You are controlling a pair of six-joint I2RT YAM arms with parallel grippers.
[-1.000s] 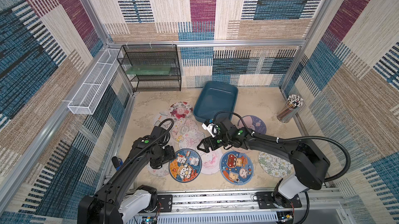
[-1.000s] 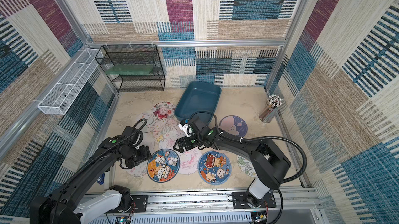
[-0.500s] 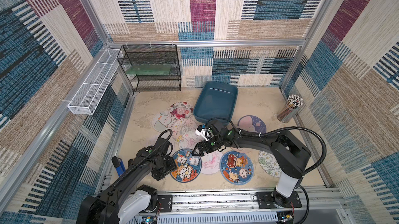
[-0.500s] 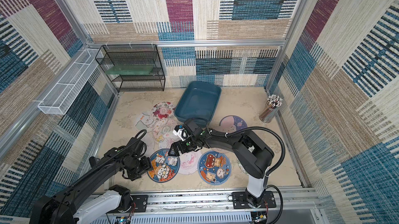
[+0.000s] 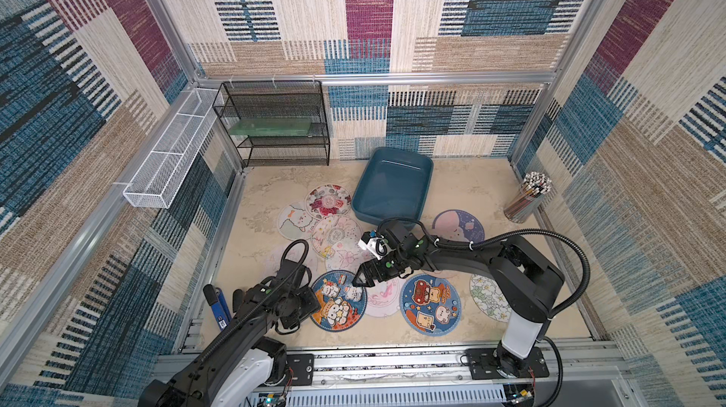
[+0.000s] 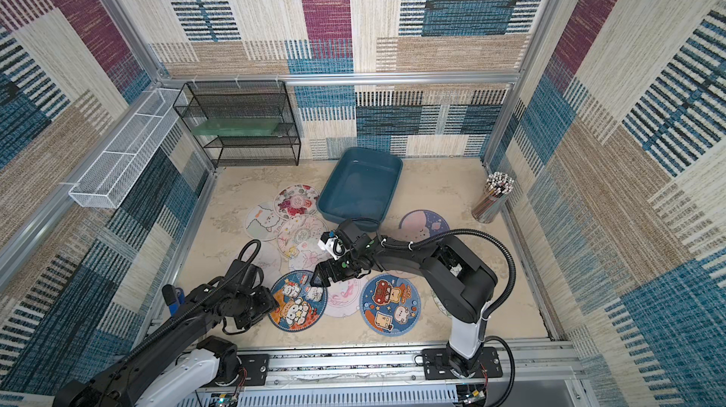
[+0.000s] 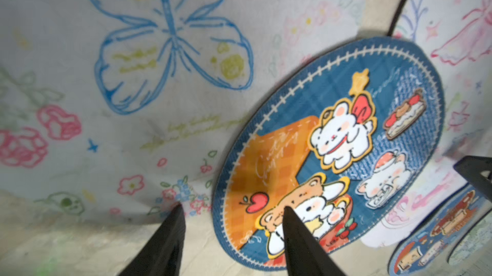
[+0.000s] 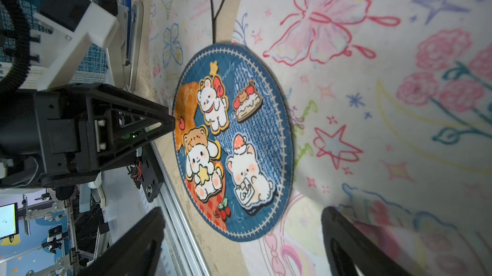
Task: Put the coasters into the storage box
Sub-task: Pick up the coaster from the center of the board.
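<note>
Left gripper jaws apart, straddling near rim of blue bear coaster lying flat on table; right gripper gaping over far edge; storage box sitting beyond, nearer right gripper

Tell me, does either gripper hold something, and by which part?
Nothing is held. The left gripper stands open at the rim of the blue animal coaster; the right gripper is open over it.
</note>
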